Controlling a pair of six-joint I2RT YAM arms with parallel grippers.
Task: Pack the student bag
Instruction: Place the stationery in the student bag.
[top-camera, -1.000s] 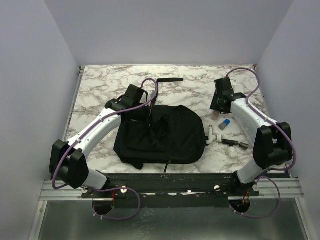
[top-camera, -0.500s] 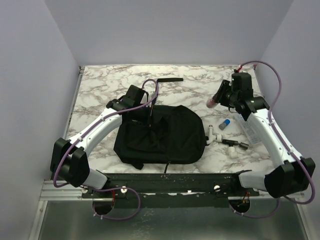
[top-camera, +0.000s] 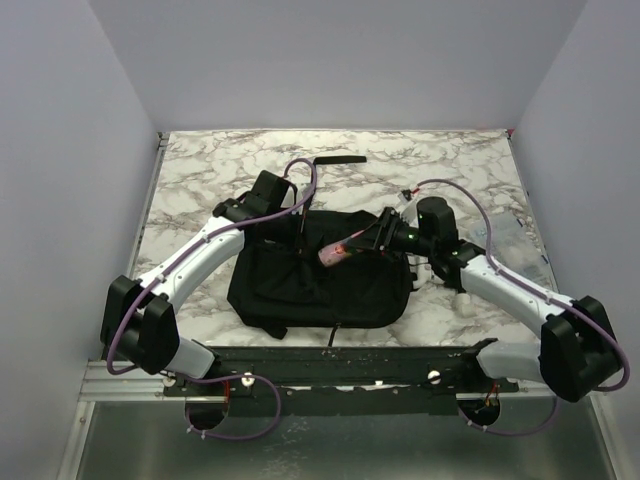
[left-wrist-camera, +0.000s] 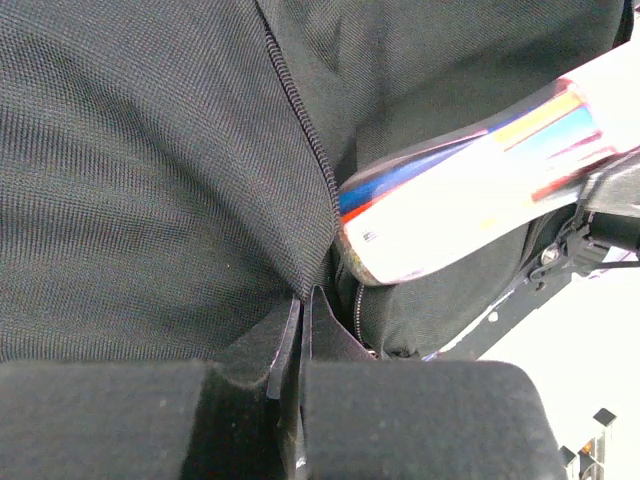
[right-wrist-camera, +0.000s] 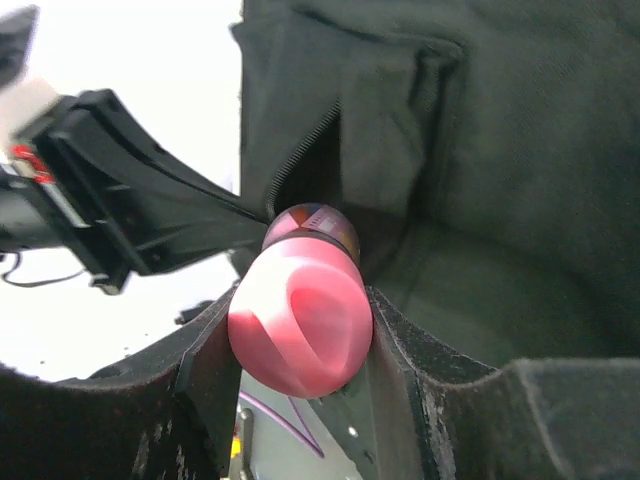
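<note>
the student bag (top-camera: 320, 285) lay flat on the marble table (top-camera: 200, 175), in the near middle part, between my two arms. from the top camera i saw the left claw (top-camera: 299, 240) near the middle of the bag, pointing down onto the fabric. in the left wrist camera its two fingers (left-wrist-camera: 150, 410) were nearly together, and a thin fold of the black cloth was pinched between them, just beside the zipper (left-wrist-camera: 300, 130). so this claw was narrow and gripping the bag at the edge of its opening.

the right claw (top-camera: 368, 241) reached from the right side over the bag. it was closed around a tube (top-camera: 335, 252) with a pink end and a printed label in many colours. in the right wrist camera the tube sat tight between both fingers (right-wrist-camera: 205, 370), its pink end toward the camera and its other end pointing at the dark opening of the bag. in the left wrist camera the tube came in from the right, tilted, and its rounded end was at the zipper line. i could not tell if it was already inside.

a loose black strap (top-camera: 338, 161) lay on the table behind the bag, joined to it. some small white things (top-camera: 440, 272) lay beside the right edge of the bag, partly hidden under the right arm.
</note>
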